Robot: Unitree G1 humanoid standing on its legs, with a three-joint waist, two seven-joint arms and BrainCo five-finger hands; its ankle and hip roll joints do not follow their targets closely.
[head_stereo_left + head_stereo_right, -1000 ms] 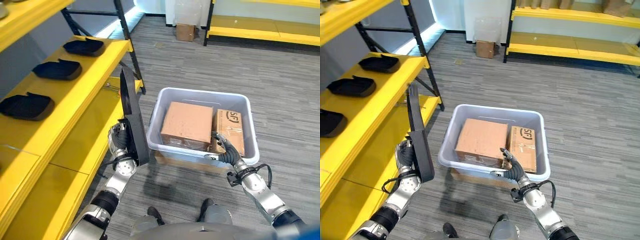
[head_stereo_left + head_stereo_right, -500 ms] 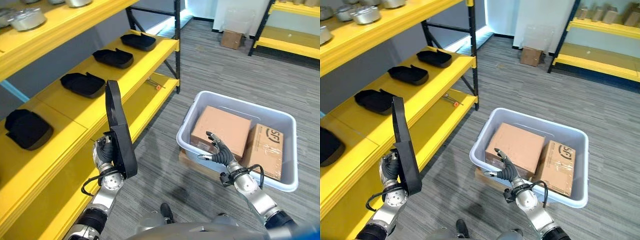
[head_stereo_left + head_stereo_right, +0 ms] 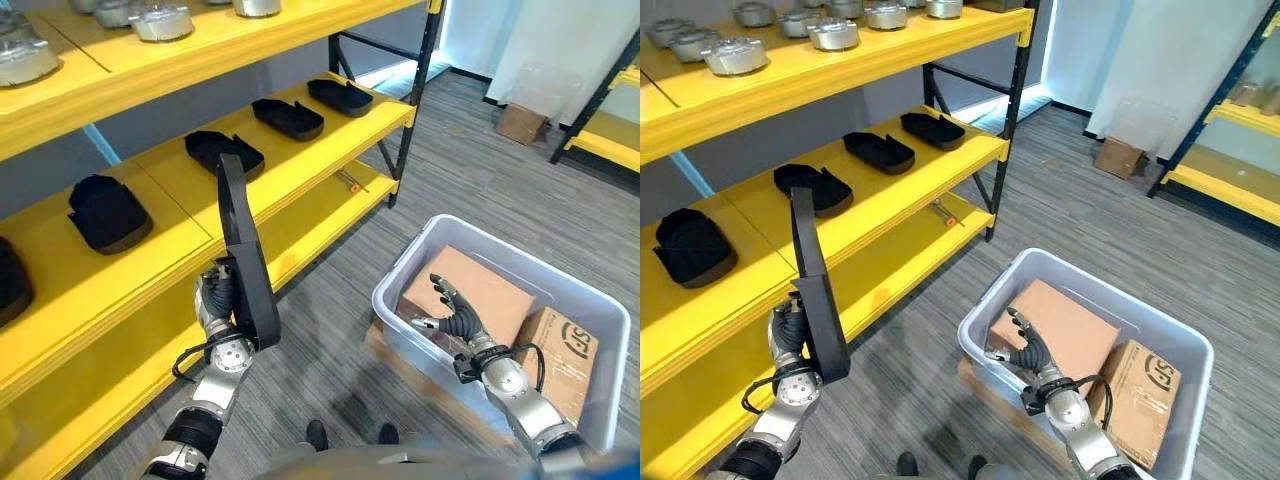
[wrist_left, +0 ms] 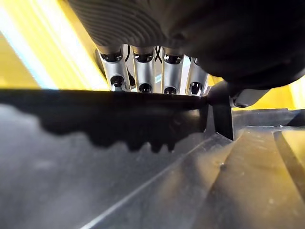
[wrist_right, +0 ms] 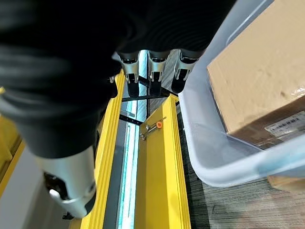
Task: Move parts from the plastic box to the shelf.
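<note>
My left hand is shut on a long flat black part and holds it upright on edge in front of the yellow shelf. In the left wrist view its fingers curl over the black part. The grey plastic box stands on a carton to the right with two cardboard boxes inside. My right hand hovers open over the box's near-left corner, fingers spread, holding nothing. The right wrist view shows its straight fingers beside the box wall.
Several black tray-like parts lie in a row on the middle shelf level. Round metal parts sit on the top level. A small orange-tipped tool lies on the lower level near a dark upright post. A carton stands far back.
The whole view has swung left toward the shelf as the camera moved. The left hand still holds the part upright. The right hand is still over the box's front rim.
</note>
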